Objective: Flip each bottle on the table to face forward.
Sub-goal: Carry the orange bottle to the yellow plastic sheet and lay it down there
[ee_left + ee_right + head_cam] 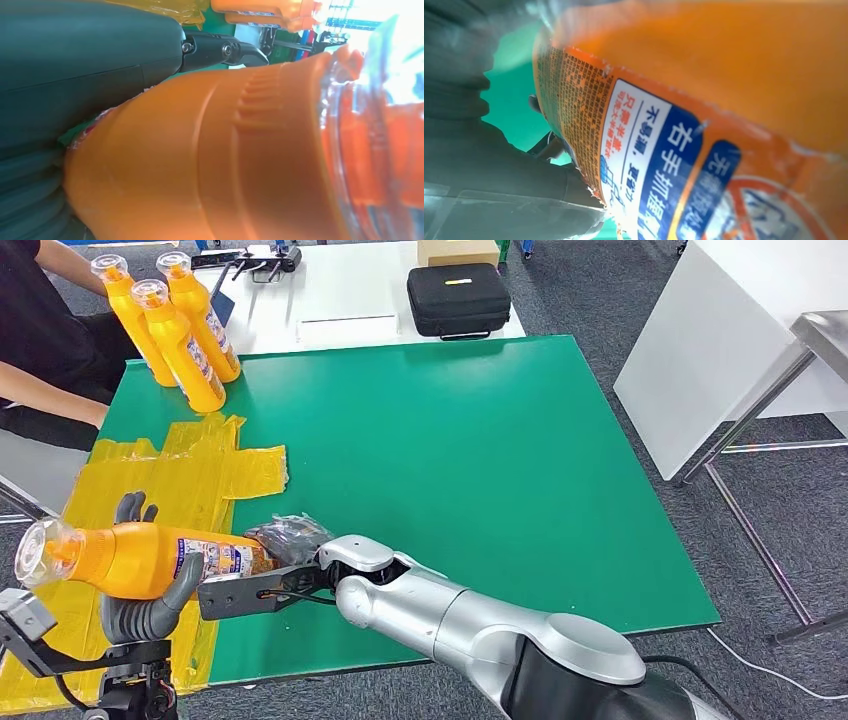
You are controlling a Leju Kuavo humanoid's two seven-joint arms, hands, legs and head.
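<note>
Held sideways above the near left corner of the green table point(480, 440): an orange bottle point(150, 558), clear cap pointing left, label turned up toward the head camera. Gripped around the shoulder by the left hand point(150, 600), grey thumb curled across the front, dark fingers behind. Clasped at the base end by the right hand point(290, 545), dark fingers wrapped over the bottom, printed label close against the right wrist lens. Judged mid-flip, both hands sharing the load; next move likely a turn to upright and a set-down with the label facing forward, calling for one hand to let go first. Beneath the bottle, crumpled yellow film point(190, 475) spread over the table's left side, a poor footing for standing anything. Right of the film, broad bare green with ample room. At the far left corner, three orange bottles point(170, 330) upright and bunched together, close to the edge and to a seated person's arm point(50, 395). Beyond the table's far edge, a black case point(458, 300) on a white surface.
</note>
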